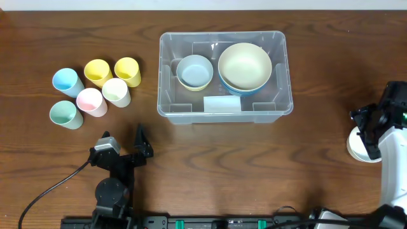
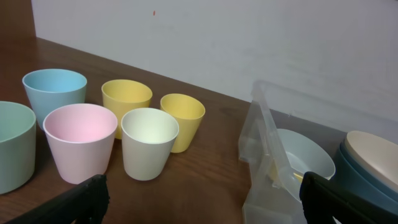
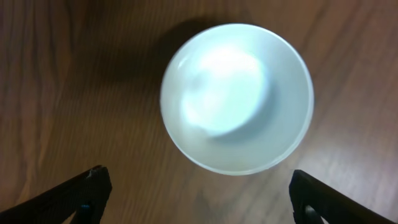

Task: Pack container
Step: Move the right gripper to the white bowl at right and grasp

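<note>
Clear glossy plastic container (image 1: 191,116), matt pastel cups (image 1: 91,100), wood-grain table (image 1: 254,172).

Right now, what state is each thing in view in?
container, upright, lidless, holding bowls.
light blue bowl, upright inside container, empty.
cream bowl, nested in a blue bowl inside container.
six cups, upright on table, left of container.
white bowl, upright on table, empty.
left claw, open, empty.
right claw, open above white bowl.

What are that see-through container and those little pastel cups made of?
The container looks like clear, glossy plastic: its moulded walls are see-through and catch the light. The cups seem to be matte plastic, with thin, evenly coloured walls, though ceramic cannot be ruled out.
</note>
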Controlling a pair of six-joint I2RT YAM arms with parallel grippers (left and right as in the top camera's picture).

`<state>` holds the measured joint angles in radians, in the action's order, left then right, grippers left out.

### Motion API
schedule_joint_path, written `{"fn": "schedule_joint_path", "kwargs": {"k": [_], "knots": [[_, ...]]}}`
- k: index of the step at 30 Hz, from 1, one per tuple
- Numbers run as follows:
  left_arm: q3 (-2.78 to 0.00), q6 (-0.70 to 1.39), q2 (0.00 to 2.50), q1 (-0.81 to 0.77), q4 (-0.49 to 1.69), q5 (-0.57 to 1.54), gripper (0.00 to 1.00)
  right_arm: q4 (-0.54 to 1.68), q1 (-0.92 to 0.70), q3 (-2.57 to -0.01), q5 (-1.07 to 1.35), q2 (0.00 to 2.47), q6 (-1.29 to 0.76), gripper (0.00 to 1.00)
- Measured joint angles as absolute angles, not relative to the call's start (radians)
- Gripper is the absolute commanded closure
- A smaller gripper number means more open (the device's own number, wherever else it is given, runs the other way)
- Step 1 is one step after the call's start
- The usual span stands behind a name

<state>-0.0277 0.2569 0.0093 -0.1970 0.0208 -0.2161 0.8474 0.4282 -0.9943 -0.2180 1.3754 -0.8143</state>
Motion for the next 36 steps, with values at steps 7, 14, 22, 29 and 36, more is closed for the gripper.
{"fn": "schedule_joint_path", "kwargs": {"k": [7,14,22,29,36], "knots": [[-0.028,0.257,0.009,-0.197,0.021,-0.216,0.02,0.749,0.428,-0.967,-0.218,1.436,-0.797,0.06],[-0.028,0.257,0.009,-0.197,0.021,-0.216,0.02,0.703,0.428,-0.966,-0.218,1.531,-0.785,0.09],[-0.028,0.257,0.009,-0.197,0.021,-0.216,0.02,0.673,0.428,-0.965,-0.218,1.623,-0.773,0.21],[-0.028,0.257,0.009,-0.197,0.021,-0.216,0.02,0.66,0.428,-0.965,-0.218,1.677,-0.768,0.48],[-0.028,0.257,0.009,-0.197,0.021,-0.216,0.02,0.638,0.428,-0.965,-0.208,1.71,-0.766,0.67]]}}
